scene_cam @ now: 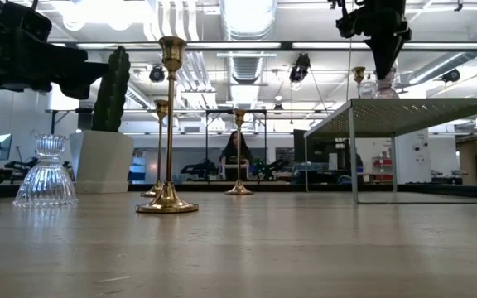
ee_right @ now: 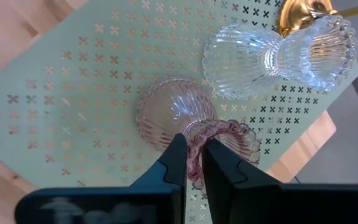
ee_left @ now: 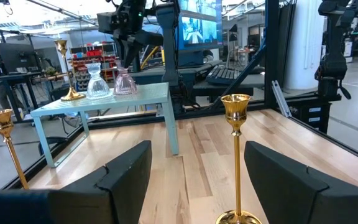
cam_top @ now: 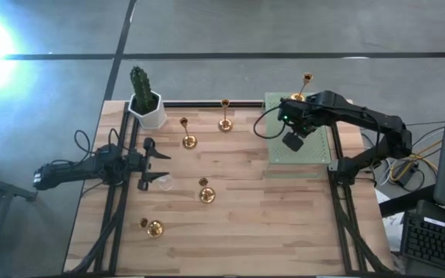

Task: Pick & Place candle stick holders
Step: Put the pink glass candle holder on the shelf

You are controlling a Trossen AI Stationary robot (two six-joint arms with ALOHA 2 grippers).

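On the raised green perforated mat [cam_top: 300,150] at the far right, a pink glass holder [ee_right: 173,112] stands upright with my right gripper [ee_right: 193,146] shut on its rim from above. Beside it on the mat stand a clear glass holder [ee_right: 272,56] and a gold holder [cam_top: 306,81]. Several gold holders [cam_top: 205,191] stand on their round bases on the wooden table. Another clear glass holder [cam_top: 164,182] stands by my left gripper [cam_top: 157,164], which waits open and level at the table's left. My right gripper pinches the beaded rim [ee_right: 194,163] of the pink glass holder, one finger inside the cup and one outside. The fingers come from above, slanting down. The holder stays upright, and its ribbed foot [ee_right: 166,109] appears to rest on the green mat.
A white pot with a cactus [cam_top: 147,100] stands at the table's far left. The mat is a small raised shelf on thin legs [scene_cam: 353,157]. Bare wood lies between the mat and the gold holders. A person [scene_cam: 237,153] sits in the room beyond the table.
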